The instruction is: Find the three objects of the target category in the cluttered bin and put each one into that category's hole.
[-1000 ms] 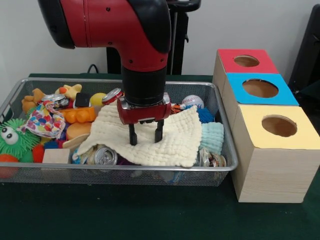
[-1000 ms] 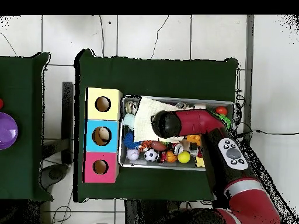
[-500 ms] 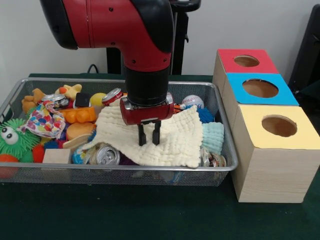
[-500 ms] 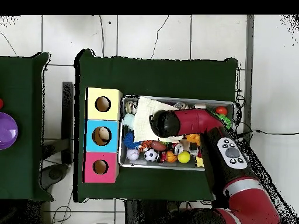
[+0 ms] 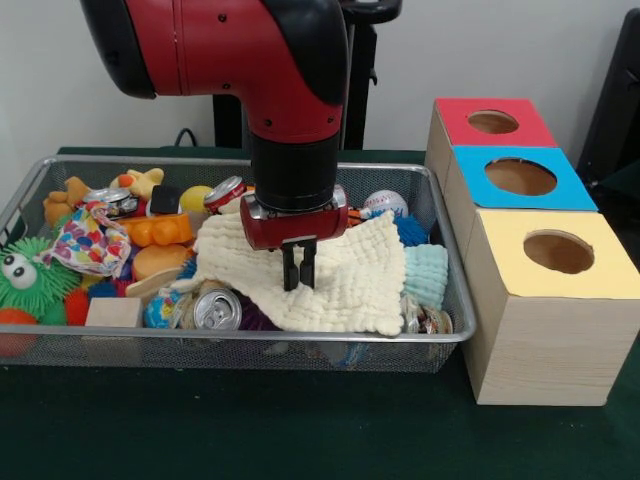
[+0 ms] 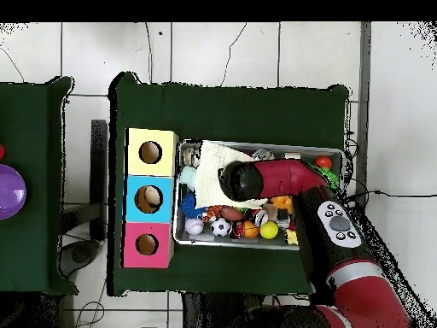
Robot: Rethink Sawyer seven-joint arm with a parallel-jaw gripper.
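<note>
In bin (image 5: 455, 300), gripper (image 5: 299, 270) pinching cloth (image 5: 355, 275)

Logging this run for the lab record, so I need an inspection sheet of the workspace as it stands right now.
Surface: dark green cloth covers the table.
Job's things: wire bin full; blue-panelled hole open; no clear bottles seen.
Clutter: cream cloth over the middle; silver can at its near edge; green spiky toy, balls, wooden block.
Gripper: gripper shut, pinching the cream cloth.
Cables: black cable behind the bin.
Surroundings: red and yellow holes beside blue; purple plate on a neighbouring table.
</note>
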